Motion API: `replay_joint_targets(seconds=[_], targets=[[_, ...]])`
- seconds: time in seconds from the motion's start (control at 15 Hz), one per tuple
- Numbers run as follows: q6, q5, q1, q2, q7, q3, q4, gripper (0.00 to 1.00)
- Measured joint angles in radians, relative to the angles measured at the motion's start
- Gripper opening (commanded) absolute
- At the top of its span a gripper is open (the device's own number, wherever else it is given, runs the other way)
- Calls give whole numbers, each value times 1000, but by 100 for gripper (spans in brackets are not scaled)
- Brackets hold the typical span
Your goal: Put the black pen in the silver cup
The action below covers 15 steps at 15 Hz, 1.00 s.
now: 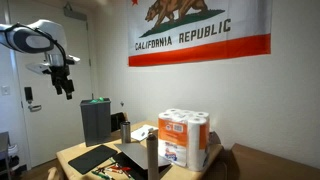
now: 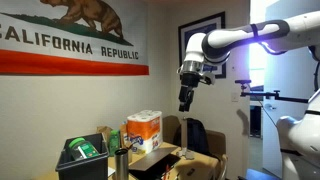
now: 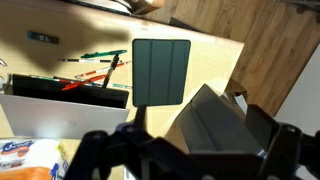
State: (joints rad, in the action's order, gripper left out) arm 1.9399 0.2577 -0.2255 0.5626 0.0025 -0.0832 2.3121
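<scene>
Well above the table [image 3: 205,55], my gripper [image 1: 65,90] hangs open and empty.
I see the black pen [image 3: 112,70] far below, up-left of the fingers in wrist view, long axis near frame-vertical.

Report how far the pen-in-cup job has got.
Nothing looks done: the black pen lies on the table among other pens, and the silver cup stands by the grey bin. In hand: the gripper hangs high above, empty. Left: descend, grasp, carry, drop.

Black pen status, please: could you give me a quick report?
Tool open, empty, high above the table. Slim black pen lying among coloured pens, untouched. Small silver metal cup near grey bin. Tall dark cylinder nearby.
</scene>
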Motion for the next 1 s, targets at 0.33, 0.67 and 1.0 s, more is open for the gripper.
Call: replay_joint_targets(seconds=[0.33,0.67,1.0], targets=[[0,0,0,-1,0,0,0,100],[0,-1,20,-49,0,1,16,100],[51,-37,48,-164,0,-2,22,100]])
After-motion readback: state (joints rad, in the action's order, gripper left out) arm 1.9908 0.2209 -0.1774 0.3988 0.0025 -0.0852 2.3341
